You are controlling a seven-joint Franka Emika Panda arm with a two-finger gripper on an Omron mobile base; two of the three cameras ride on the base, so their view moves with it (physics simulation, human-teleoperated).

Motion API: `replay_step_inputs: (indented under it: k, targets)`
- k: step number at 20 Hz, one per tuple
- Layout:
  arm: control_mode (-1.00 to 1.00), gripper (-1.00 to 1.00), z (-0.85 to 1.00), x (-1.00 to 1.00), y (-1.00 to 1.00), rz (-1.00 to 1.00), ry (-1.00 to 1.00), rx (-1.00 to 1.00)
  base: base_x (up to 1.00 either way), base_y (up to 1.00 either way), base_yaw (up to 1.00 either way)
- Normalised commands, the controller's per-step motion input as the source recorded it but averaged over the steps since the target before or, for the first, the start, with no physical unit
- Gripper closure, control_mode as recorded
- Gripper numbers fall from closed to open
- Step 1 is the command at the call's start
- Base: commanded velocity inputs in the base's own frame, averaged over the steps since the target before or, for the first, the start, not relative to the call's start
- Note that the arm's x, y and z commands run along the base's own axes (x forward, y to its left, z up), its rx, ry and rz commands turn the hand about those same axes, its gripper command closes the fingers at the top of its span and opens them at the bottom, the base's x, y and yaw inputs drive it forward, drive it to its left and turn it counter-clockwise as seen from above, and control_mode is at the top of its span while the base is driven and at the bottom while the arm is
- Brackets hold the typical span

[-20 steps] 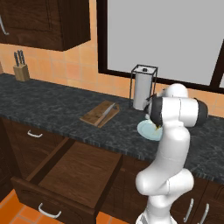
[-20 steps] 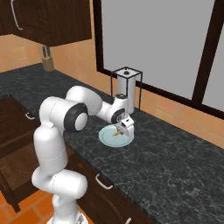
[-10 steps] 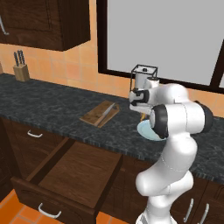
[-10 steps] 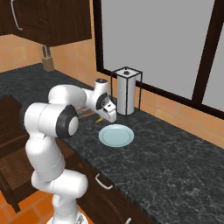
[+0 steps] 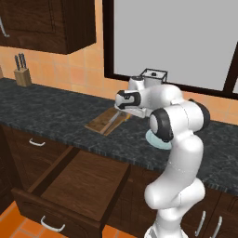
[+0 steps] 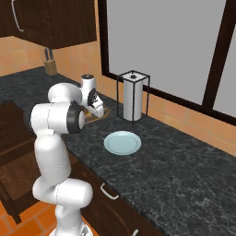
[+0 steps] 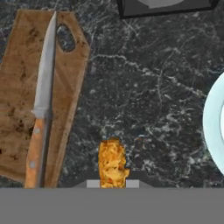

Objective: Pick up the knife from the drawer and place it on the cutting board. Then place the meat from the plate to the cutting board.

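Observation:
My gripper point(image 5: 131, 110) is shut on the meat point(image 7: 113, 162), a small orange-brown strip hanging above the dark counter just right of the cutting board point(image 7: 17, 105). The knife point(image 7: 40, 109), tan handle and grey blade, lies lengthwise on that board point(image 5: 103, 122). The pale plate point(image 6: 121, 142) sits bare on the counter to the gripper's right, and its rim point(image 7: 215, 127) shows in the hand view. In the left base view my arm partly hides the plate point(image 5: 153, 141). Below the counter, the drawer point(image 5: 79, 183) stands pulled open and looks empty.
A paper-towel holder point(image 6: 132, 96) stands behind the plate, near the window. A knife block point(image 5: 22, 74) sits far left against the orange wall. Closed drawer fronts with silver handles point(image 5: 36, 142) run under the counter. Dark cabinets hang above at the left.
The arm has swung left from over the plate toward the cutting board, carrying the meat. The plate now lies bare.

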Motion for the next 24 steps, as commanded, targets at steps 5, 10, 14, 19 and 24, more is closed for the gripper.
replay_step_inputs:
  k: [5,10,14,19,24]
  targets:
    - [-1.00,1.00,-0.22,0.51,0.55,0.00,-0.08,0.08,0.00,0.00,0.00]
    - [-1.00,1.00,-0.22,0.40,0.27,0.01,-0.01,0.11,0.00,0.00,0.00]
    - [-1.00,1.00,-0.13,0.41,0.34,0.01,-0.01,0.03,0.00,0.00,0.00]
    - [-1.00,1.00,-0.14,0.36,0.37,0.00,0.00,0.01,0.00,0.00,0.00]
    - [-1.00,-1.00,-0.13,0.07,0.15,0.00,0.00,0.00,0.00,0.00,0.00]
